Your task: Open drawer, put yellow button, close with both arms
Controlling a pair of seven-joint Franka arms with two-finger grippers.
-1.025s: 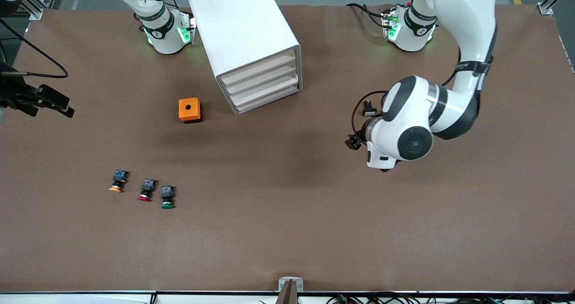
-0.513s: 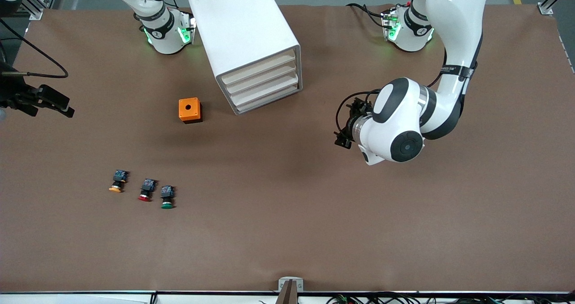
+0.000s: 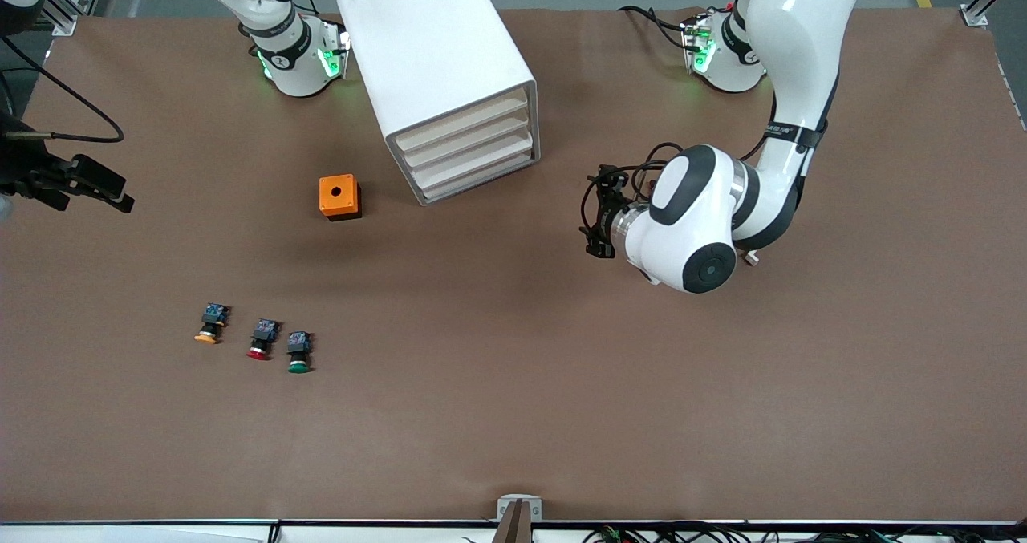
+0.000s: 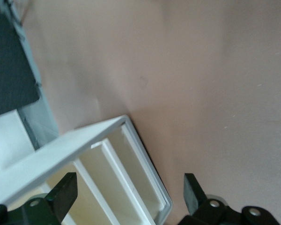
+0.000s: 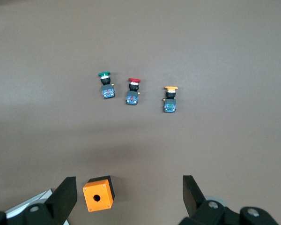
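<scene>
While all four shallow white tray drawers sat shut in the large white rounded cabinet (image 3: pixel 440 70), the uppermost drawer (image 3: pixel 461 121) lay flush with the three below it, the cabinet standing near the counter (image 3: pixel 513 415) edge where the arm bases were mounted. The left claw (image 3: pixel 598 214) hung over bare brown counter toward the left arm's end of the cabinet's drawer front, its black fingers (image 4: pixel 61 194) spread wide and holding nothing, with the cabinet's corner showing between them in the left wrist view. The right claw (image 5: pixel 126 197) hung above the counter with its fingers (image 5: pixel 65 199) equally wide apart and empty. The small yellow-capped push button (image 3: pixel 210 323) with black body lay on its side well toward the right arm's end, nearer the front camera than the orange square box (image 3: pixel 339 196) with a round hole. Beside it in a row lay a red-capped button (image 3: pixel 261 339) and a green-capped button (image 3: pixel 298 351).
</scene>
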